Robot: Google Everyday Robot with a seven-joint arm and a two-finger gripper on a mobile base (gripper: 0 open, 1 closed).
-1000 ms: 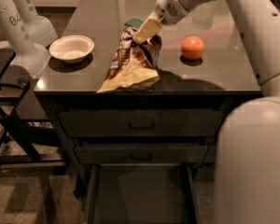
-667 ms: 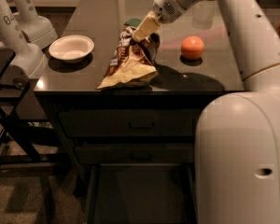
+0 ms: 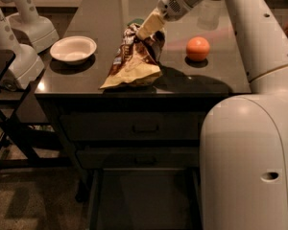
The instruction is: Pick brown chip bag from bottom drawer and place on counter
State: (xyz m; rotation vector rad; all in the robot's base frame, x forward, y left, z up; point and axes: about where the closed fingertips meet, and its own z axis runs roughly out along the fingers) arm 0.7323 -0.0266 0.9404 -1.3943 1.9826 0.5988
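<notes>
The brown chip bag (image 3: 134, 63) lies on the counter (image 3: 96, 18) near its front edge, its tan end toward the front and its dark end raised toward the back. My gripper (image 3: 148, 28) comes down from the upper right and sits at the bag's raised far end, touching it or very close to it. The bottom drawer (image 3: 144, 200) stands pulled out below the two upper drawer fronts, with a dark interior in which nothing shows.
A white bowl (image 3: 73, 49) sits on the counter's left side and an orange ball (image 3: 198, 48) on the right. A clear cup (image 3: 209, 13) stands at the back right. White robot parts (image 3: 19, 32) and a black frame (image 3: 5, 128) stand left of the cabinet.
The gripper and the bag have hardly moved on the counter. My white arm body now fills more of the lower right of the view.
</notes>
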